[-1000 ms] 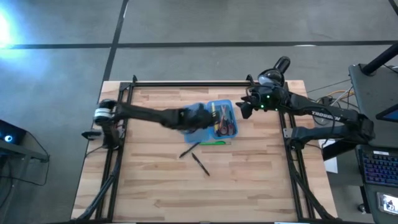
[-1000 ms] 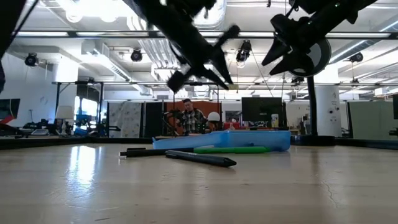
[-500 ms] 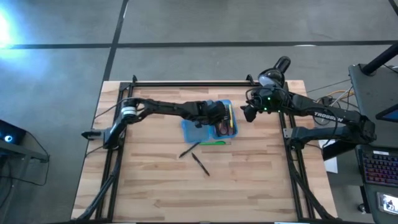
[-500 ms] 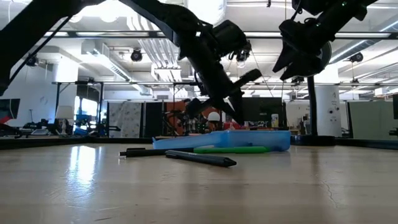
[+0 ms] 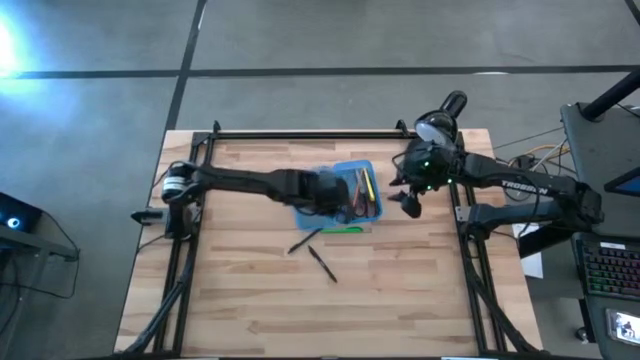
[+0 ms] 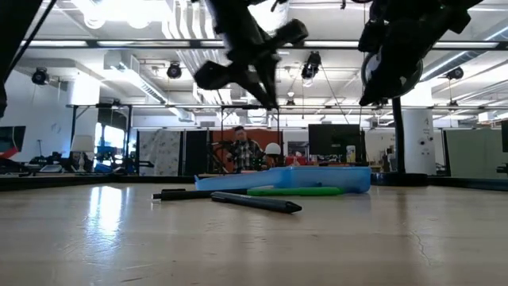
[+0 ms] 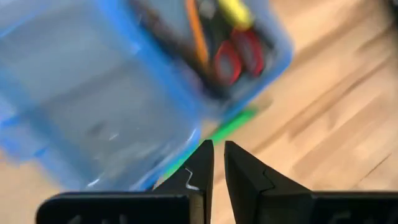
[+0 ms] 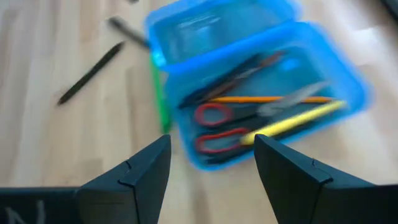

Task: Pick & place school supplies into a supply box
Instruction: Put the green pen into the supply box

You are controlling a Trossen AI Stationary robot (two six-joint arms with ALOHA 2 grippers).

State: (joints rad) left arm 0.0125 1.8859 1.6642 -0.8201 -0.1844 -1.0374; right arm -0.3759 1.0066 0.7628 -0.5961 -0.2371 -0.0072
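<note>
The blue supply box [image 5: 340,193] lies open on the table. One half [image 8: 273,93] holds red-handled scissors [image 8: 214,127], an orange pencil [image 8: 267,99], a yellow pen [image 8: 298,121] and dark pens. The other half [image 7: 93,93] is bare. A green pen [image 5: 345,229] lies along the box's near side, and two black pens [image 5: 303,242] [image 5: 322,264] lie nearer still. My left gripper [image 7: 216,155] hangs shut above the box's near edge, holding nothing. My right gripper [image 8: 211,162] stands open above the table, right of the box, tipped down toward it.
A black desk lamp [image 5: 445,110] stands at the table's far right corner, behind my right arm. Bare wood lies toward the near edge [image 5: 330,320]. In the low view a person [image 6: 242,151] sits in the room beyond the table.
My left gripper swung right and dipped, fingers down, over the box's filled half, then rose and drew back a little toward the left, rolling as it went. My right gripper tipped further down and shifted slightly toward the near edge, staying open.
</note>
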